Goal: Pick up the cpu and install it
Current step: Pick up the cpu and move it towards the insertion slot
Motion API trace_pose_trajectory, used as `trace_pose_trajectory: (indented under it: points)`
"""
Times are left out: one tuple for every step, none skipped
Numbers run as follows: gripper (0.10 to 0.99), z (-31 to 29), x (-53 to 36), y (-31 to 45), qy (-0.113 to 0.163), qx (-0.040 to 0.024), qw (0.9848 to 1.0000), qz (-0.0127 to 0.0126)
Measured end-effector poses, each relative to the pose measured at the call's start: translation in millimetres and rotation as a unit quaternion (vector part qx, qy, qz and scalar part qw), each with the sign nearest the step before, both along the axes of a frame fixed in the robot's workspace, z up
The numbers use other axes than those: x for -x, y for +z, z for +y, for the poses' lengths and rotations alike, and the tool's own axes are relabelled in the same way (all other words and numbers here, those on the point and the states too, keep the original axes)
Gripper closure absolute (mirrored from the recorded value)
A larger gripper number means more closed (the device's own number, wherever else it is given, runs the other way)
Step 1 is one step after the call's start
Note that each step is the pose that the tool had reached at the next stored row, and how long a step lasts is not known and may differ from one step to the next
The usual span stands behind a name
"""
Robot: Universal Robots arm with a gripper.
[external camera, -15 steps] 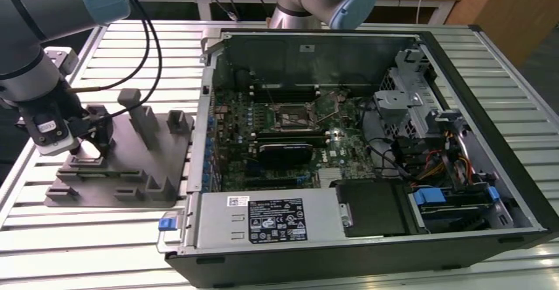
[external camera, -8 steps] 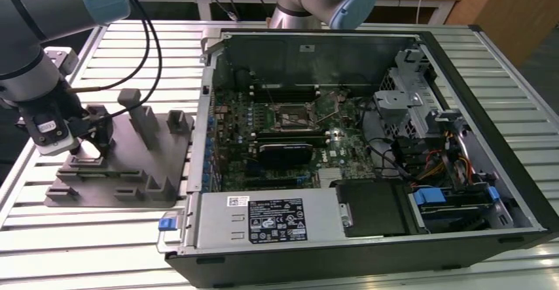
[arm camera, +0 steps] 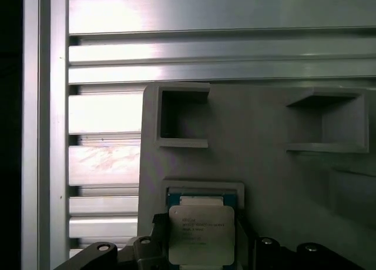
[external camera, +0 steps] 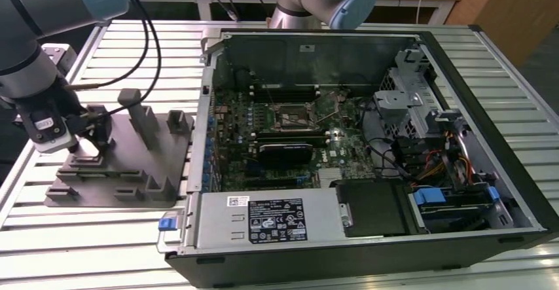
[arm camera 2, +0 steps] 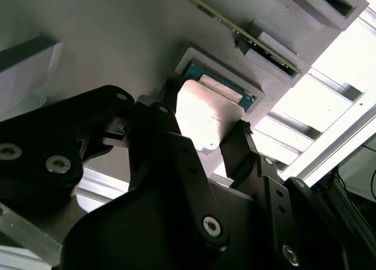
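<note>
Now, pincer [arm camera 2: 205,112] open around cpu [arm camera: 200,235].

My gripper [arm camera 2: 205,122] is black and matt, smooth-faced, with small bright metal screw heads [arm camera 2: 211,226] set in its links. The cpu [arm camera: 200,233] has a silvery metal top, smooth with a soft satin sheen, and a green board edge. The fixture block [arm camera: 264,111] looks like matt grey plastic. The table [arm camera: 176,40] is ribbed bare aluminium, glaring in the light. The computer case [external camera: 349,57] is dull grey sheet metal inside.
</note>
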State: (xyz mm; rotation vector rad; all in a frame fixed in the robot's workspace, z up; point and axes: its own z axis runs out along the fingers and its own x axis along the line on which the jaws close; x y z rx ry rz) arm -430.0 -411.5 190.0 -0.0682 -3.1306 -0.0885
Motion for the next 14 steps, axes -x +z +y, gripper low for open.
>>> trace_pose_trajectory:
  points:
    - [0.545, 0.0, 0.0, 1.3, 0.0, 0.0, 1.0, 0.0001]
    - [0.545, 0.0, 0.0, 2.5, 0.0, 0.0, 1.0, 0.0]
    - [0.545, 0.0, 0.0, 3.7, 0.0, 0.0, 1.0, 0.0]
    - [0.545, 0.0, 0.0, 4.9, 0.0, 0.0, 1.0, 0.0001]
    - [0.545, 0.0, 0.0, 6.2, 0.0, 0.0, 1.0, 0.0]
    - [0.545, 0.0, 0.0, 7.6, 0.0, 0.0, 1.0, 0.0001]
    - [0.545, 0.0, 0.0, 9.0, 0.0, 0.0, 1.0, 0.0001]
    - [0.545, 0.0, 0.0, 10.5, 0.0, 0.0, 1.0, 0.0001]
    - [0.545, 0.0, 0.0, 12.0, 0.0, 0.0, 1.0, 0.0001]
    - [0.545, 0.0, 0.0, 13.4, 0.0, 0.0, 1.0, 0.0]
    - [0.545, 0.0, 0.0, 14.9, 0.0, 0.0, 1.0, 0.0]
    - [0.545, 0.0, 0.0, 16.5, 0.0, 0.0, 1.0, 0.0]
    - [0.545, 0.0, 0.0, 18.1, 0.0, 0.0, 1.0, 0.0]
    - [0.545, 0.0, 0.0, 19.9, 0.0, 0.0, 1.0, 0.0001]
